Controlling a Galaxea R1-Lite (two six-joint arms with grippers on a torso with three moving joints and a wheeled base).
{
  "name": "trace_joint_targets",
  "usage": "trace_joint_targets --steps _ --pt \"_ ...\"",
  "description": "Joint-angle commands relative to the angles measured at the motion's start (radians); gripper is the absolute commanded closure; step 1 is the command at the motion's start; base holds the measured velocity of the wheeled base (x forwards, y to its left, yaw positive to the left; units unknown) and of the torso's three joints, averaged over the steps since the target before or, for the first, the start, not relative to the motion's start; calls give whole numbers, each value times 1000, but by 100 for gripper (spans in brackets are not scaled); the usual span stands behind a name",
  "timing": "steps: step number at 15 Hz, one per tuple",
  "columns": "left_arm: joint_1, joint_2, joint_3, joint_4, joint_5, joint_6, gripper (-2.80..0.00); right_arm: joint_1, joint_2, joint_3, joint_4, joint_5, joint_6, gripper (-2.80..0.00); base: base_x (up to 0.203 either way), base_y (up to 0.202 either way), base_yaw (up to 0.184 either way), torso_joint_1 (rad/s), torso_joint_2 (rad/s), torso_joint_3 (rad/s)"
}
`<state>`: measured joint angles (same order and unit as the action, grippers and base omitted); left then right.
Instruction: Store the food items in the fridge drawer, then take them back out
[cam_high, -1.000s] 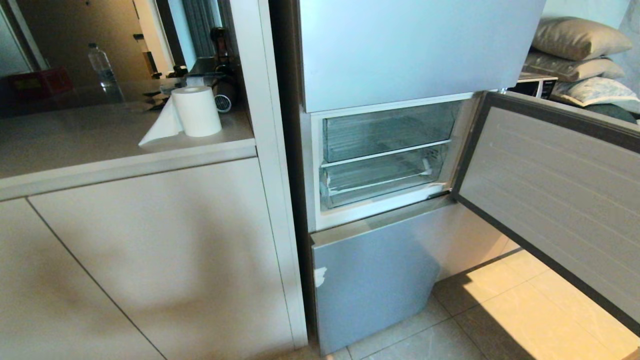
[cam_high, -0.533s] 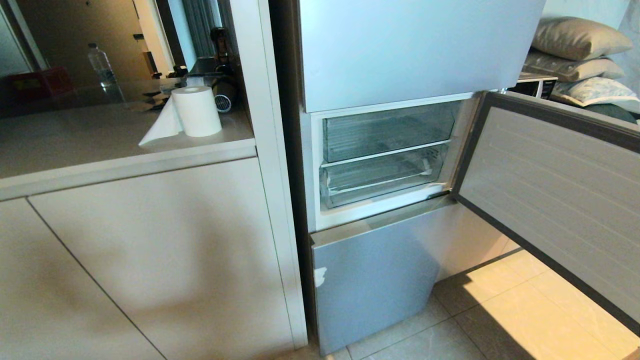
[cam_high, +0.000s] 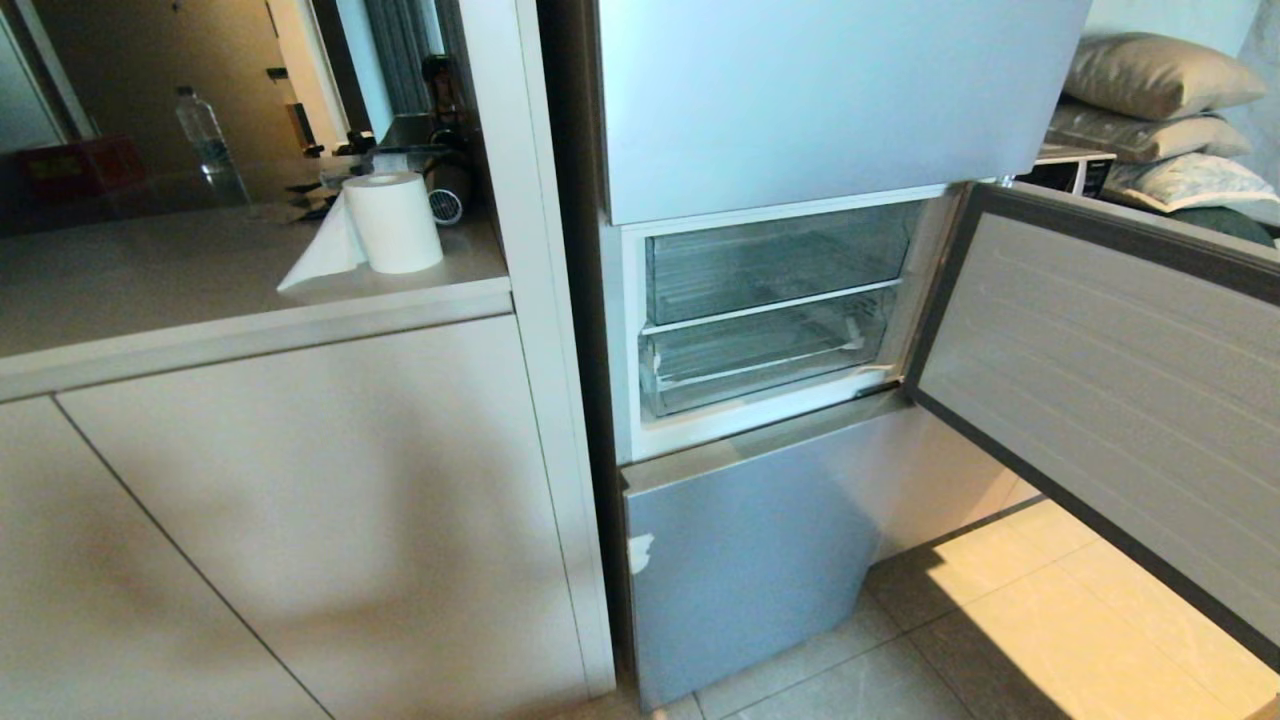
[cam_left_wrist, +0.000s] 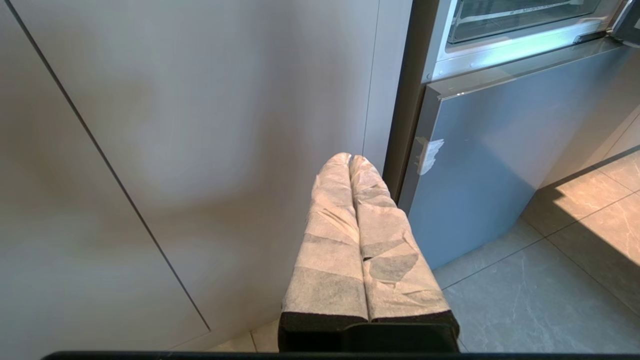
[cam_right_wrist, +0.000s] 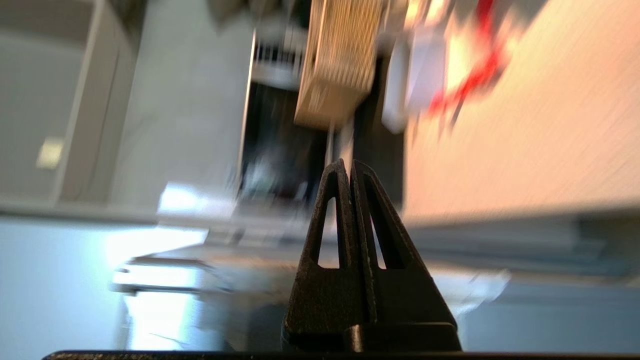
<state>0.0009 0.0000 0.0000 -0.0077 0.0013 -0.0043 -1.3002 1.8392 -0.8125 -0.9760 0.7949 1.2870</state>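
Here's the fridge (cam_high: 800, 110), middle compartment wide open, its door (cam_high: 1110, 400) swung out to the right and hanging over the tiled floor (cam_high: 1010, 610). Inside sit two clear drawers, one above the other: the upper one (cam_high: 775, 262) flush behind the white frame, and the fridge drawer (cam_high: 760, 355) below it, pushed in, its front wall just behind the compartment's lower lip. No fruit shows in either; the food item isn't anywhere in these views.

Open room? There's a clear wedge of floor between the lower fridge panel (cam_high: 740, 570) and that outswung door, sunlit on the right. To the left, the cabinet front (cam_high: 300, 520) runs tight up against the fridge's side post, and the table (cam_high: 200, 280) above carries a paper roll (cam_high: 392, 222) near its right end.

The left claw (cam_left_wrist: 350, 162) is clenched, its white-wrapped fingers (cam_left_wrist: 332, 235) pressed together, holding nothing, hanging low before the seam between cabinet and fridge panel. The right claw (cam_right_wrist: 348, 167) is clenched too, black fingertips meeting, empty; its surroundings are smeared, so its position can't be told.
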Motion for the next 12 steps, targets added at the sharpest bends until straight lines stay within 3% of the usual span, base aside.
trace_joint_targets --steps 1,4,8,9,12 --pt "1 2 2 -2 0 0 0 40 57 -10 -6 121 19 0 0 0 0 0 0 0" --pt "1 2 2 0 0 0 0 54 -3 66 0 223 19 0 0 0 0 0 0 0" --pt "1 2 2 0 0 0 0 30 -182 119 -10 247 36 0 0 0 0 0 0 0" --pt "1 2 2 0 0 0 0 17 -205 77 -24 248 82 0 0 0 0 0 0 0" --pt "1 2 2 0 0 0 0 -8 -205 -132 -76 240 388 0 0 0 0 0 0 0"
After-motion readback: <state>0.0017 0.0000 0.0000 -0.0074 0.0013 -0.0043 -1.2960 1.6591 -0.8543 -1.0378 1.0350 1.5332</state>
